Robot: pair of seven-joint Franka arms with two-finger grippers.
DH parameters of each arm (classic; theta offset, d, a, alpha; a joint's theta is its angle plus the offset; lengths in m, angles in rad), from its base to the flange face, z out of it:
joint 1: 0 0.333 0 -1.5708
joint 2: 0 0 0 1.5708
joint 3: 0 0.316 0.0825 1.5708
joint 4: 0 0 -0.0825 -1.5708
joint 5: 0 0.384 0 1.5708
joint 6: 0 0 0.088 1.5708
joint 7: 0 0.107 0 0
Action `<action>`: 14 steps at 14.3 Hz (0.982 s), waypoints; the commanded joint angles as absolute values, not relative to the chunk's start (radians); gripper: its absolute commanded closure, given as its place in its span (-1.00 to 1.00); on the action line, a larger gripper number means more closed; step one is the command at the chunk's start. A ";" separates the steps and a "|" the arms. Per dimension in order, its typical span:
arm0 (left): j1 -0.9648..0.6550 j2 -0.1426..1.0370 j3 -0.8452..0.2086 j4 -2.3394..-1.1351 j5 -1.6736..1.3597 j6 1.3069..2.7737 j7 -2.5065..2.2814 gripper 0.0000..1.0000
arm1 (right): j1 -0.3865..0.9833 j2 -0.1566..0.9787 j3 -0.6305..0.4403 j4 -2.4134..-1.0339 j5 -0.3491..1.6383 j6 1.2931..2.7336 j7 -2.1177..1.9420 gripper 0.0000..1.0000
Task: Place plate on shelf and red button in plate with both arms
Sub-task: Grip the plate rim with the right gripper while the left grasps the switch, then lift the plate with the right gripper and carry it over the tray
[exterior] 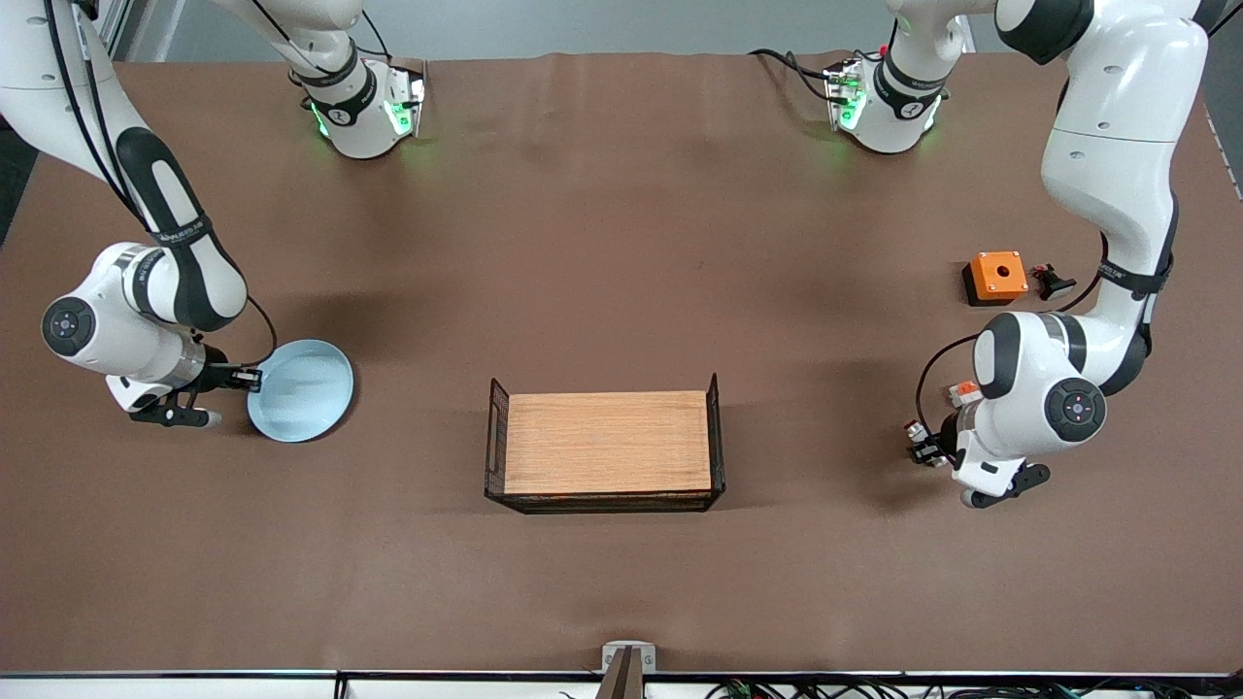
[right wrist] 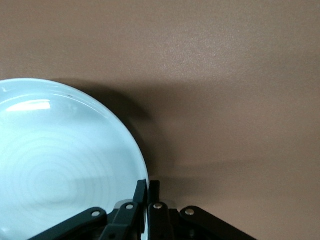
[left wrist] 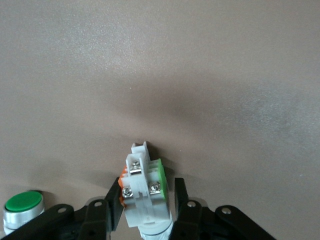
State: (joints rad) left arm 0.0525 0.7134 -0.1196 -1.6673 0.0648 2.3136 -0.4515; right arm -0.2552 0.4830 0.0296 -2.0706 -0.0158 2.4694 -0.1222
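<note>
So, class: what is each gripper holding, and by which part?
Right gripper: round pale-blue plate, pinched at its rim. Left gripper: small whitish-grey push-button switch, not yet held, fingers still closing across its body.

Glossy plate (exterior: 301, 390); wooden tray (exterior: 607, 443); matt table (exterior: 621, 243).

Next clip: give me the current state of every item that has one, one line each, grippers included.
plate: rim pinched by the right gripper, at the right arm's end of the table.
red button: between the left gripper's fingers.
wooden tray: mid-table, nothing on it.
right gripper: shut on the plate rim.
left gripper: closing on the red button.
orange box: on the table, untouched.
</note>
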 commanded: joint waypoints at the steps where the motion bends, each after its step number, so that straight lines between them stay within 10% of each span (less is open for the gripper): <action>1: 0.048 0.707 -0.117 -1.677 0.089 2.327 -0.477 0.36 | -0.247 0.494 0.031 -2.037 -0.017 2.425 -0.117 0.95; 14: 0.052 0.698 -0.109 -1.628 0.138 2.272 -0.512 0.79 | -0.026 0.134 0.031 -1.815 -0.017 1.604 0.187 0.94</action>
State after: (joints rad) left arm 0.0541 0.7122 -0.1131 -1.6418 0.1150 2.3072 -0.4916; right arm -0.0860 0.1953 0.0337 -1.8325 -0.0153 1.6951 0.0945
